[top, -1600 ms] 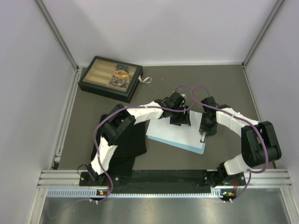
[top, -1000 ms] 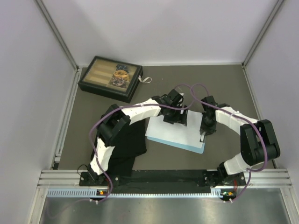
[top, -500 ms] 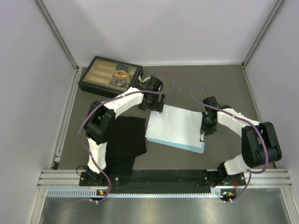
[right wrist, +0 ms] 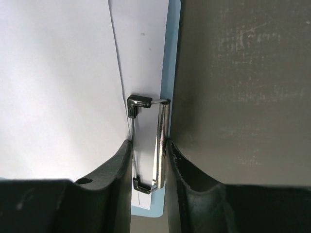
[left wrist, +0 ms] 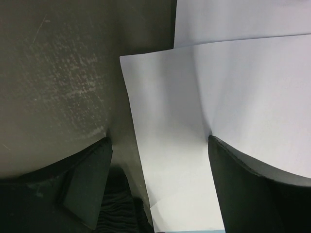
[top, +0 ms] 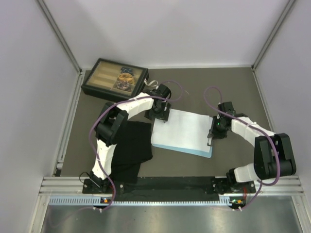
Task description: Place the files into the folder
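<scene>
The files [top: 182,128], two white sheets, lie stacked on the light-blue folder [top: 206,155] at the table's middle. My right gripper [top: 213,137] is shut on the folder's silver clip [right wrist: 160,141], one finger on each side of it; the sheets' edge [right wrist: 58,73] lies under the clip and the blue board edge [right wrist: 173,48] shows beside it. My left gripper [top: 161,115] is open over the sheets' far left corner. In the left wrist view the top sheet [left wrist: 175,121] lies between my fingers [left wrist: 90,179], slightly askew on the lower sheet [left wrist: 233,19].
A black cloth [top: 129,148] lies left of the folder, touching its edge, and shows under my left gripper [left wrist: 116,206]. A dark compartment box [top: 115,81] stands at the far left. Purple cables loop above both arms. Grey walls close the table in.
My left gripper has left the middle of the sheets and moved left to their far left corner. My right gripper has stayed on the clip.
</scene>
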Tool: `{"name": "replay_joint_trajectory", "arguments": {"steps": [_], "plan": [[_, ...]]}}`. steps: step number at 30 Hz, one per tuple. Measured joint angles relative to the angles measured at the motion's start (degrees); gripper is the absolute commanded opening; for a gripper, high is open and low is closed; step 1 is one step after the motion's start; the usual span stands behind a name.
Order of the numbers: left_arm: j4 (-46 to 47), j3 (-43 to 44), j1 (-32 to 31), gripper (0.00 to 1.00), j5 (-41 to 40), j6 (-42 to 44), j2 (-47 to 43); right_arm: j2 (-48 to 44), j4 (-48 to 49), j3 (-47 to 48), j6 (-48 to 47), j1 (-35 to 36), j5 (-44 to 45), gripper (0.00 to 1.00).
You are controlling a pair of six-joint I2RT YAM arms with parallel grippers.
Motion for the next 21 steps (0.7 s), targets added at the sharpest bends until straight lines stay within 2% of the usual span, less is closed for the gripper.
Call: {"name": "replay_joint_trajectory", "arguments": {"steps": [7,21], "plan": [[-0.7,1.0,0.0,0.83,0.2,0.0,0.7,-1.7,2.9,-2.3,-1.1,-3.2,-5.1,0.00],[-2.5,4.2,0.4,0.84,0.4,0.9,2.6,-2.4,6.4,-3.8,-1.5,-4.1,-7.3,0.00]]}}
